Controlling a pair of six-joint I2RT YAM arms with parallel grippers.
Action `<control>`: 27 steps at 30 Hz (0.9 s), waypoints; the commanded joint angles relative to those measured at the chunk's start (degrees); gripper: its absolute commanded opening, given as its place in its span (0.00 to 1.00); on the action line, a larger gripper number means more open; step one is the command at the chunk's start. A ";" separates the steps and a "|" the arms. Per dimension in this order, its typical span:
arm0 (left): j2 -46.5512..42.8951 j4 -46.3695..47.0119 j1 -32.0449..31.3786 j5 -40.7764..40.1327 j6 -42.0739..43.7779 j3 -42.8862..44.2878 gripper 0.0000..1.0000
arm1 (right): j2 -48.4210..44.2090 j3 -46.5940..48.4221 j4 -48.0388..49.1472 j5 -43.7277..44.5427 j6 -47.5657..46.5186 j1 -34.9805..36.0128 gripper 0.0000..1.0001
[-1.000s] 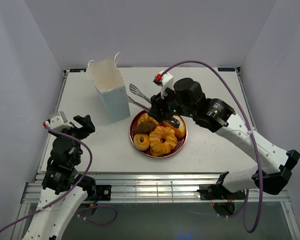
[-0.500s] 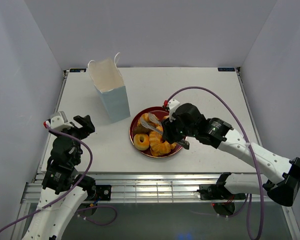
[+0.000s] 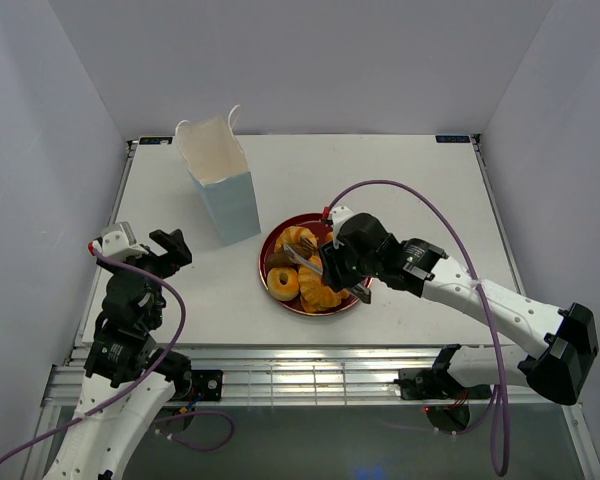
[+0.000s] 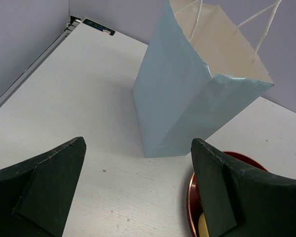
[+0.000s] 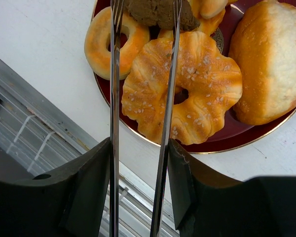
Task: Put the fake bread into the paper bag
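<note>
The fake bread lies on a dark red plate (image 3: 263, 262): a ring donut (image 3: 283, 283), a twisted ring (image 3: 323, 287), a croissant (image 3: 296, 239) and a dark brown piece (image 3: 281, 257). My right gripper (image 3: 342, 268) is shut on long silver tongs (image 3: 306, 263) over the plate. In the right wrist view the gripper (image 5: 139, 148) squeezes both tong arms (image 5: 113, 98). Their tips straddle the dark brown piece (image 5: 155, 12), above the ring donut (image 5: 101, 42), the twisted ring (image 5: 197, 94) and a bun (image 5: 274, 64). The pale blue paper bag (image 3: 220, 190) stands open to the plate's left. My left gripper (image 3: 150, 250) is open and empty.
In the left wrist view the bag (image 4: 187, 98) stands upright just ahead of my open left gripper (image 4: 138, 168), with the plate's rim (image 4: 191, 197) at the lower right. The table's near edge and metal rail (image 5: 34, 133) run close to the plate.
My right arm has carried the tongs from behind the plate down over it, and the tips now reach the dark brown piece. The left arm has not moved.
</note>
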 commanded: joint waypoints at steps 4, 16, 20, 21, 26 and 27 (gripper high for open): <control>-0.08 0.41 -0.09 0.22 0.28 -0.40 0.91 | 2.52 1.18 4.58 1.18 0.74 0.01 0.52; -0.52 0.41 -0.09 0.31 0.19 -0.32 0.94 | 6.57 4.61 4.67 1.79 0.65 0.62 0.51; -0.69 0.42 -0.09 0.49 0.19 -0.40 0.94 | 7.01 5.58 4.50 2.32 0.82 0.71 0.51; -0.78 0.50 -0.09 0.49 0.19 -0.32 0.94 | 7.10 5.84 4.50 2.50 0.82 0.80 0.51; -1.04 0.50 -0.09 0.75 0.19 -0.40 0.94 | 9.21 6.81 3.88 3.29 0.74 1.24 0.51; -1.04 0.42 -0.18 0.84 0.19 -0.32 0.94 | 9.47 6.90 3.88 3.38 0.74 1.33 0.51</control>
